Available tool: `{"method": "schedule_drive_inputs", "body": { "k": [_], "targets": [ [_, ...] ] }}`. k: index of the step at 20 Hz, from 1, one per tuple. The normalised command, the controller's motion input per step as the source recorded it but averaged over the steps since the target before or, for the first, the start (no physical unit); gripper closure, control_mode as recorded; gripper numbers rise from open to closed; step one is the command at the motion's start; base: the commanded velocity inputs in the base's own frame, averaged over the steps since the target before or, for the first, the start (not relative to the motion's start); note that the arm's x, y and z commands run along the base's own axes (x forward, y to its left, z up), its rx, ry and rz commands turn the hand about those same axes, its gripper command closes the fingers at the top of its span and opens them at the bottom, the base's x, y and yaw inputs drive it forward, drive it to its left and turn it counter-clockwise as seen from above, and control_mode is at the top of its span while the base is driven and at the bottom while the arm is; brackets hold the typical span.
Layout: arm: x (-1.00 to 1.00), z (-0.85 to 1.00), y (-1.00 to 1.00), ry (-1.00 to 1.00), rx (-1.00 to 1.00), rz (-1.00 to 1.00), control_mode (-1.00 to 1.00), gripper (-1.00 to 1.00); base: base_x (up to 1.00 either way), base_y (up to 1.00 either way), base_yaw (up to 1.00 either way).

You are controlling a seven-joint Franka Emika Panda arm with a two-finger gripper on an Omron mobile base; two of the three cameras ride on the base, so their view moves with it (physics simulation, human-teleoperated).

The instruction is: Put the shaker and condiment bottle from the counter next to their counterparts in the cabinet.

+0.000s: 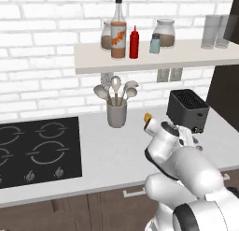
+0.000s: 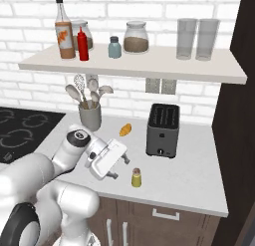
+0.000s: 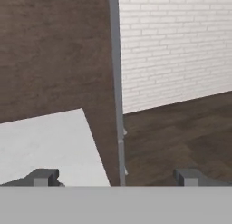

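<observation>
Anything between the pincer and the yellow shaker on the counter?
Nothing visible. In the right base view the shaker stands alone on bare counter just right of the open pincer; the toaster sits behind.

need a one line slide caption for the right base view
Red condiment bottle already on the shelf beside the glass bottle; yellow shaker waits on the counter near the open hand.

red condiment bottle (image 1: 134,43) on cabinet (image 1: 154,60)

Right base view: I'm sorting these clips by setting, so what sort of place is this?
A home kitchen, rendered: a black inset stove in a grey-white counter, a dark slotted toaster, and a grey utensil crock.
</observation>
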Motion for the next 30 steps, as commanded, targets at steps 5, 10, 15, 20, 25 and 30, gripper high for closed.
{"method": "schedule_drive_inputs", "body": {
  "k": [5,10,15,20,25,30],
  "targets": [
    [0.20,-0.55,-0.03,0.00,-0.03,0.00,-1.00,-1.00,0.00,0.00,0.00],
    [0.17,-0.51,-0.12,0.00,-0.01,0.00,-1.00,-1.00,0.00,0.00,0.00],
    [0.16,-0.42,-0.12,0.00,0.00,0.00,-1.00,-1.00,0.00,0.00,0.00],
    [0.03,-0.39,-0.13,0.00,0.00,0.00,-1.00,-1.00,0.00,0.00,0.00],
    [0.00,-0.38,-0.13,0.00,-0.01,0.00,-1.00,-1.00,0.00,0.00,0.00],
    [0.00,-0.34,-0.06,-0.02,-0.01,0.00,-1.00,-1.00,0.00,0.00,0.00]
  ]
}}
